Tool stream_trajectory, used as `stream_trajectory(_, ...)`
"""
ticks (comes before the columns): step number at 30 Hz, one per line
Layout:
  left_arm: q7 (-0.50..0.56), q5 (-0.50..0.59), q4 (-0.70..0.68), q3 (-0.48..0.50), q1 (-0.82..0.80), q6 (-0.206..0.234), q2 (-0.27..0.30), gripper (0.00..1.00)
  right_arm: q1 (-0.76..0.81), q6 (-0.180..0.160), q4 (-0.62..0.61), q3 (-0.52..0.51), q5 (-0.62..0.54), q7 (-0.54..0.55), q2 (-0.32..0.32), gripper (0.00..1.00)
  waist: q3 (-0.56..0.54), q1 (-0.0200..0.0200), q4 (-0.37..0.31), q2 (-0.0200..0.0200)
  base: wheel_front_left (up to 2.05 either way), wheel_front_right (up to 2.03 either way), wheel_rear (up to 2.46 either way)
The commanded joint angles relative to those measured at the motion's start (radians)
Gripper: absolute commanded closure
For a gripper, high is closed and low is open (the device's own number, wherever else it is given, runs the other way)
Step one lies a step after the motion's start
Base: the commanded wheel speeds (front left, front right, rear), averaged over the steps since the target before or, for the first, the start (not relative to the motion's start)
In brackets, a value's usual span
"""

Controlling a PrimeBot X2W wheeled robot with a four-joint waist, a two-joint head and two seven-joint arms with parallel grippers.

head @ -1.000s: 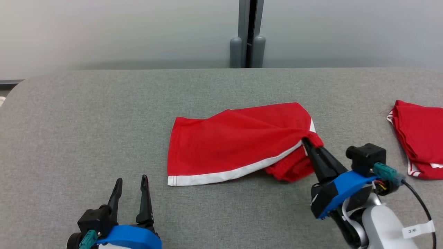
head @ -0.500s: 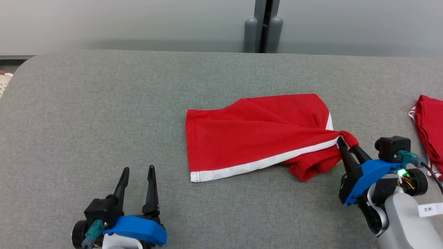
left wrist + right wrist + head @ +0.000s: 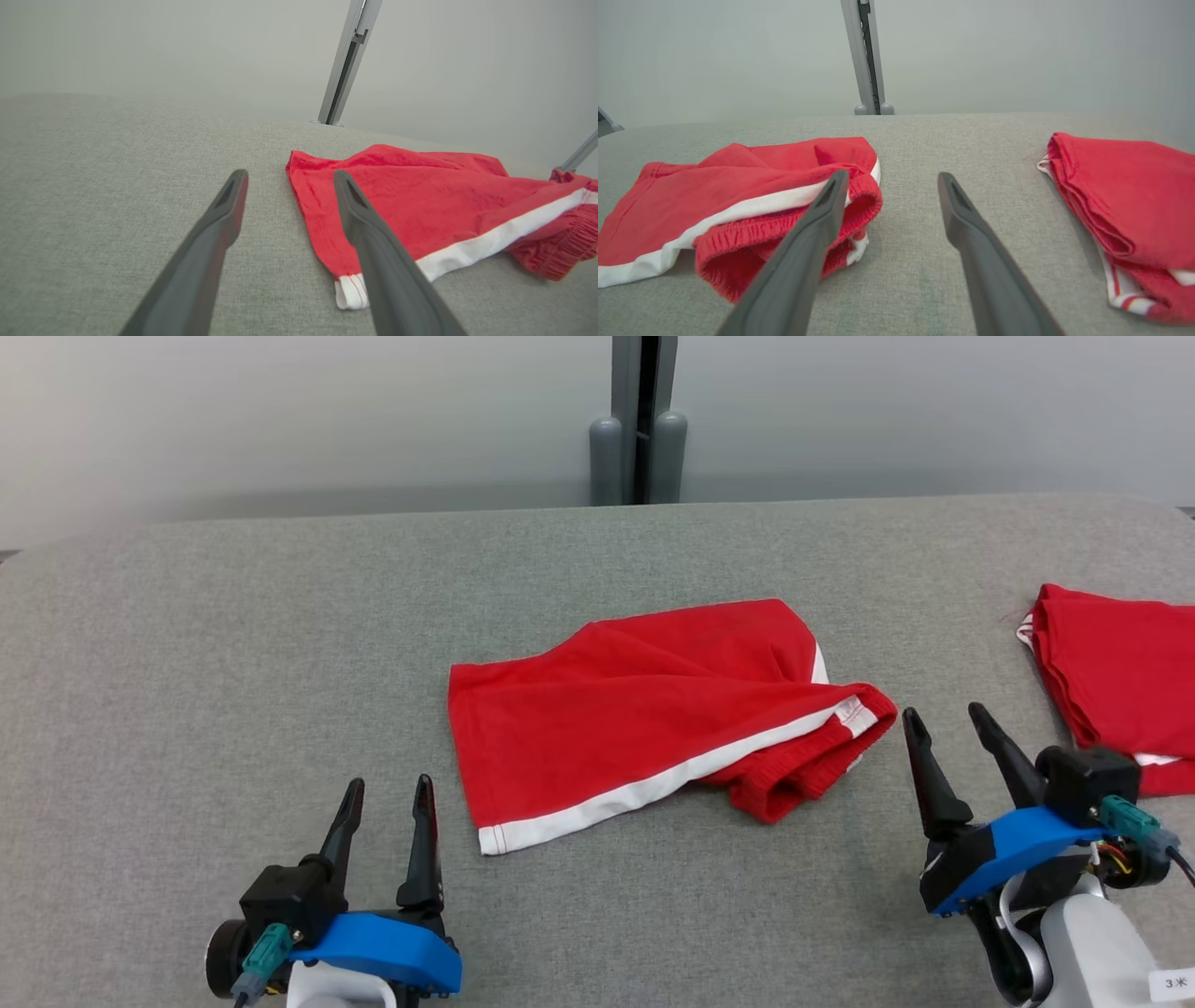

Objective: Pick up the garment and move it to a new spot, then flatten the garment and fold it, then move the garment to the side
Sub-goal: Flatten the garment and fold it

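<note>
The red garment (image 3: 644, 709) lies rumpled in the middle of the grey surface (image 3: 233, 644), its waistband (image 3: 794, 775) just beside the right pincer (image 3: 941, 712), which is spread and empty, as is the left pincer (image 3: 390, 784). It looks light, soft and limp; the thick waistband or a hem corner (image 3: 493, 837) seems best to pinch.
</note>
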Motion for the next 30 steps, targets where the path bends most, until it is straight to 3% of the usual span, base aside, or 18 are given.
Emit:
stream_trajectory(1,-0.005,0.005,-0.004,-0.003,-0.009,0.0,0.0,0.0,0.015,0.0,-0.02,-0.009,-0.019,-0.017,0.009,0.0,-0.009,0.0,-0.01,0.0,0.0,0.0,0.0)
stream_trajectory(13,-0.005,-0.004,0.002,-0.008,0.01,0.006,-0.003,0.0,0.078,0.0,-0.103,-0.073,-0.183,-0.104,0.091,0.0,-0.071,0.0,-0.01,0.0,0.0,0.0,0.0)
stream_trajectory(20,-0.005,-0.012,0.014,0.003,0.037,0.021,-0.004,0.0,0.103,0.0,-0.06,-0.046,-0.124,-0.14,0.091,0.0,-0.096,0.0,0.009,0.0,0.0,0.0,0.0)
stream_trajectory(30,-0.005,-0.011,0.012,0.014,0.058,0.026,-0.004,0.0,0.096,0.0,-0.022,-0.023,-0.134,-0.158,0.091,0.0,-0.106,0.0,0.011,0.0,0.0,0.0,0.0)
